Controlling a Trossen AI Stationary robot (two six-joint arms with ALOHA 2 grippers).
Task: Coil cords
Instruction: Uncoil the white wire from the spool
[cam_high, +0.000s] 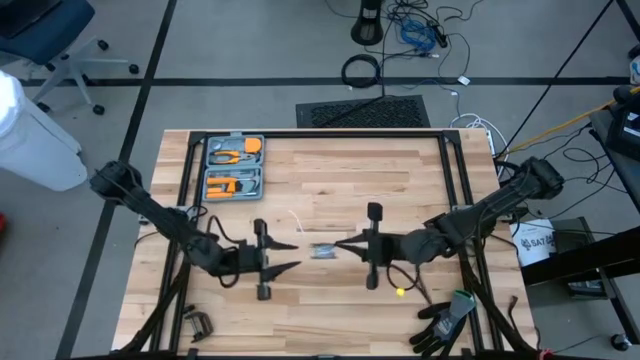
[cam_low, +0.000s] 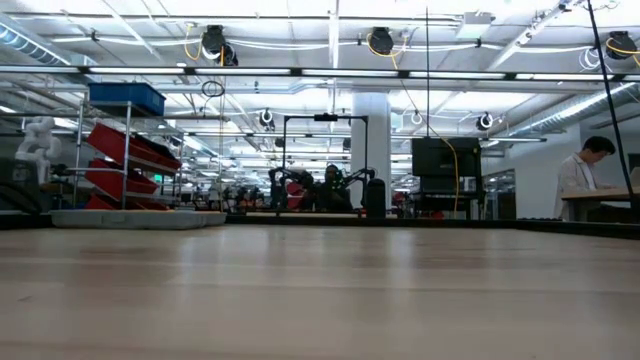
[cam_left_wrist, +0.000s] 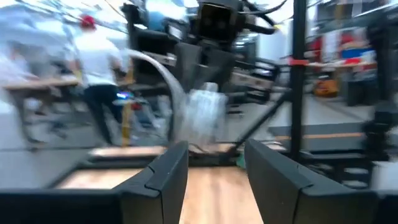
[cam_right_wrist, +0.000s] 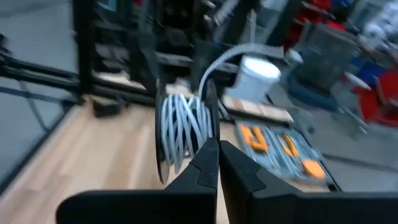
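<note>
While bare wooden planking spreads toward the near edge of the counter (cam_high: 330, 320), the far left corner is taken by a grey tool case (cam_high: 233, 167) with orange-handled tools, and a black glove (cam_high: 445, 322) lies near the right front. At mid-counter the right gripper (cam_high: 342, 243), fingers closed, pinches the round reel (cam_right_wrist: 180, 134), wound with smooth white cord (cam_right_wrist: 186, 124). Facing it just across the reel, the left gripper (cam_high: 290, 255) stands open, fingers apart on either side, holding nothing.
</note>
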